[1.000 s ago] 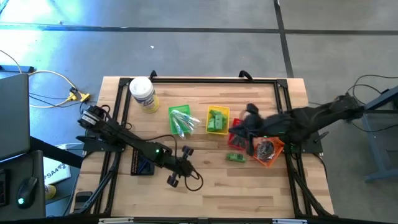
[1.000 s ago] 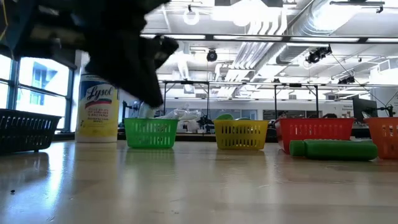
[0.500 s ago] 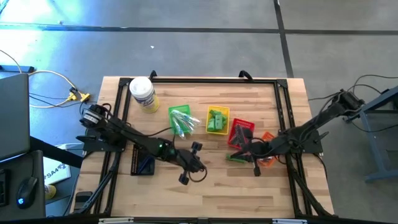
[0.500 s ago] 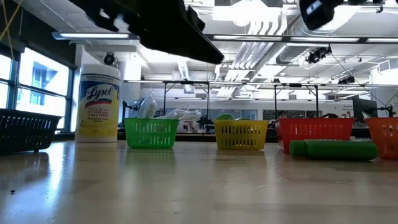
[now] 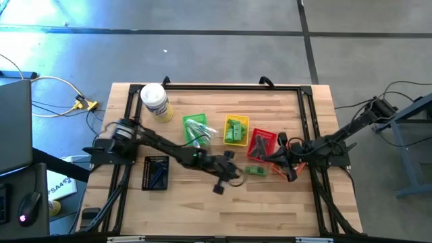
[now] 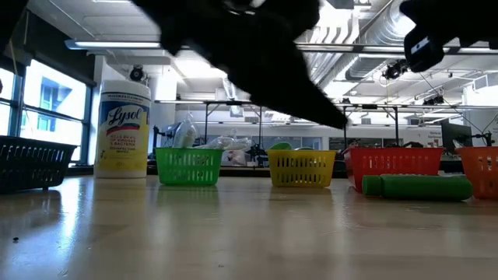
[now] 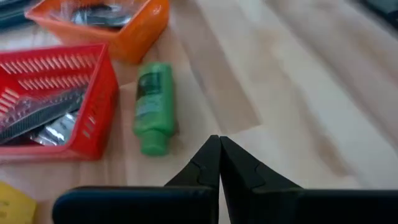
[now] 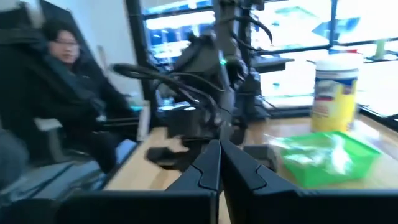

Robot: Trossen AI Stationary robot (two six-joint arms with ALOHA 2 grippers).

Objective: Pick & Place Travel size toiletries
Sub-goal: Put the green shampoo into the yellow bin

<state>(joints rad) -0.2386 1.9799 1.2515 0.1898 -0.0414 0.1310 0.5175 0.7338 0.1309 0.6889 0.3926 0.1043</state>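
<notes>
A green travel bottle (image 5: 255, 171) lies on its side on the wooden table (image 5: 283, 209), just in front of the red basket (image 5: 262, 143). It also shows in the left wrist view (image 7: 152, 106) and the low view (image 6: 416, 187). My left gripper (image 5: 237, 173) is shut, hovers slanting down and points at the bottle from the table's left, a short way off (image 7: 219, 146). My right gripper (image 5: 267, 157) is shut and level over the red and orange baskets, pointing toward the table's left (image 8: 219, 149). Neither holds anything.
A row of baskets stands mid-table: green (image 5: 196, 128) with clear packets, yellow (image 5: 236, 129) with green pieces, red (image 7: 56, 99) with grey pieces, orange (image 7: 106, 18). A dark basket (image 5: 156, 172) sits near left. A white jar (image 5: 155, 102) stands far left. A person (image 8: 56, 81) sits beyond the table.
My left gripper has swept toward the table's right edge, from near the dark basket to just short of the green bottle, staying shut. My right gripper has sunk beside the red and orange baskets and tipped up to level. The bottle has not moved.
</notes>
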